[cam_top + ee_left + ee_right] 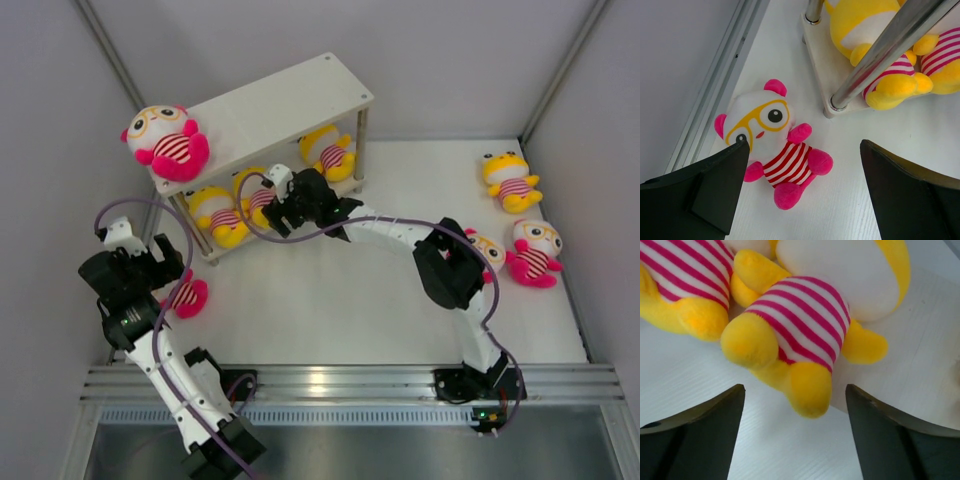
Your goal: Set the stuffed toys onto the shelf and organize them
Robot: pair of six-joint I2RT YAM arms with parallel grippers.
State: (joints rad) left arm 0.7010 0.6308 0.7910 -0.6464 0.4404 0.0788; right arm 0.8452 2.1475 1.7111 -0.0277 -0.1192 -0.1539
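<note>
**Pink straggler under open fingers**

Pink toy [775,145] lies face-up on the table [330,290] by the shelf [290,95]. The left gripper [801,165] hangs spread over it, holding still. The right gripper [795,390], spread and empty, faces a yellow toy [800,315] on the lower board, perhaps to straighten it.

Pink round-headed plush doll [772,145]: short-pile fleece cloth, matt, soft nap; yellow glasses look stitched on.
Yellow plush doll with striped belly [805,325]: same fuzzy fleece; the stripes are a flatter, faintly ribbed cloth.
White two-tier shelf [925,340]: boards matt, painted-looking, with a faint fine grain.
Round corner post [880,55]: polished metal, mirror-bright.
White table top [900,125]: matt, fine streaks.
Fingers [710,195] of left gripper [802,143] and fingers [890,440] of right gripper [795,387]: black, smooth, dull, plastic by appearance.
</note>
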